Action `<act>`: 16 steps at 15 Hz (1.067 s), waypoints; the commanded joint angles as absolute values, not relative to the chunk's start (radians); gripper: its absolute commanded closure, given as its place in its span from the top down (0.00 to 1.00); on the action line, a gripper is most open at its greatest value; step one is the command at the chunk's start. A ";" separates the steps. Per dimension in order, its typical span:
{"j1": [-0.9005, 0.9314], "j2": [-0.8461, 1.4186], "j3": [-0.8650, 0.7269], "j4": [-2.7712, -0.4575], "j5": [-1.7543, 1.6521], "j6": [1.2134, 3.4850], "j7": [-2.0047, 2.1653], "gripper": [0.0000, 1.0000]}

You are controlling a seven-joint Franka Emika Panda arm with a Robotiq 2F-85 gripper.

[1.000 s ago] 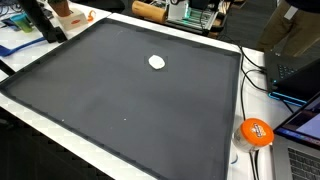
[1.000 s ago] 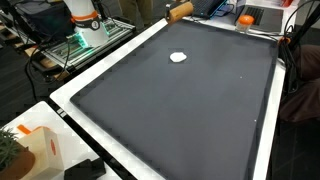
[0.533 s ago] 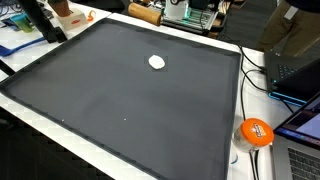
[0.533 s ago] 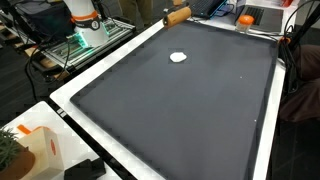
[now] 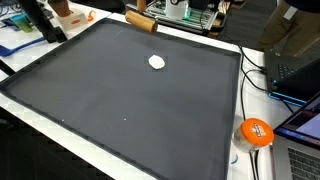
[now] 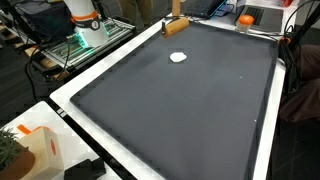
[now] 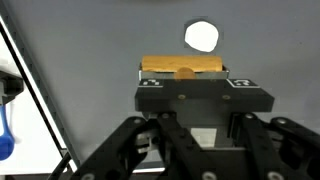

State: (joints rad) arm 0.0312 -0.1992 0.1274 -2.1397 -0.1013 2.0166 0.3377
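My gripper [image 7: 205, 100] is shut on a wooden piece [image 7: 183, 66]. In both exterior views only this wooden piece [image 5: 140, 21] [image 6: 177, 27] shows, hovering at the far edge of the black mat [image 5: 120, 110] [image 6: 180, 120]; the arm itself is out of frame. A small white disc [image 5: 157, 62] [image 6: 178, 57] lies on the mat a short way in front of the wooden piece. In the wrist view the disc [image 7: 201, 36] sits just beyond the wood.
An orange round object [image 5: 255, 132] and laptops [image 5: 300, 70] with cables sit beside the mat. Equipment [image 5: 195, 12] stands behind the far edge. A white box [image 6: 35, 150] stands at a near corner, and a white robot base [image 6: 85, 20] is at the back.
The wooden piece has come in from behind the far edge to over the mat's border, closer to the white disc. The disc has not moved.
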 commanded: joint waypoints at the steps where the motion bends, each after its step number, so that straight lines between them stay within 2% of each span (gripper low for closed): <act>1: 0.033 -0.155 0.122 -2.084 -0.101 1.986 0.363 0.22; 16: 0.060 0.023 0.113 -1.899 -0.079 1.938 0.429 0.22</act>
State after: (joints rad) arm 0.0429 -0.0065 0.1250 -1.9496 -0.0930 1.9757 0.4122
